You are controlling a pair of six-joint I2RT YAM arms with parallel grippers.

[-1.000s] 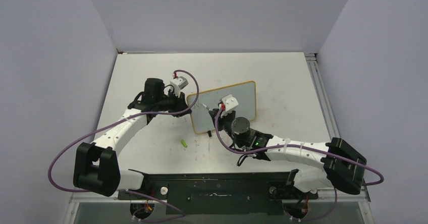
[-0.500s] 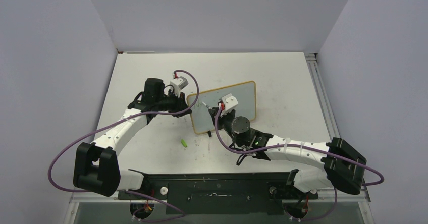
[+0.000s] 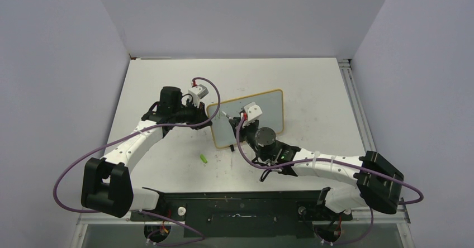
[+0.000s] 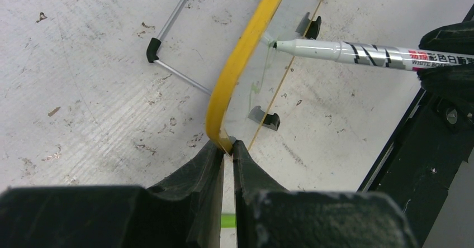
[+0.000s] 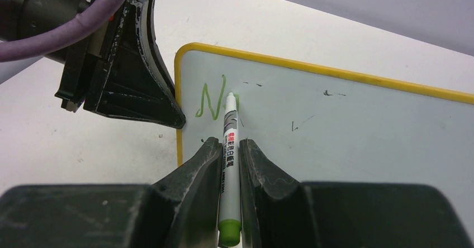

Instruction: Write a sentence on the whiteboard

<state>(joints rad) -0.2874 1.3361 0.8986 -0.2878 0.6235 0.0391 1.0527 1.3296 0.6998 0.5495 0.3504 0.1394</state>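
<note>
The whiteboard point(image 3: 271, 107) has a yellow frame and stands tilted at the table's middle. My left gripper point(image 3: 211, 121) is shut on its left edge, with the frame point(image 4: 241, 63) pinched between the fingertips of the left gripper point(image 4: 228, 146). My right gripper point(image 3: 236, 123) is shut on a silver marker point(image 5: 229, 139) with a green end. The marker's tip touches the board just right of a green "N" point(image 5: 209, 100), with a further green stroke showing at the tip. The marker also shows in the left wrist view point(image 4: 363, 53).
A green marker cap point(image 3: 204, 158) lies on the table in front of the board. The board's wire stand with a black foot point(image 4: 152, 49) rests behind it. The table is scuffed. Purple cables loop from both arms.
My right gripper has shifted slightly up and left with the marker against the board. The left arm and the board have not moved.
</note>
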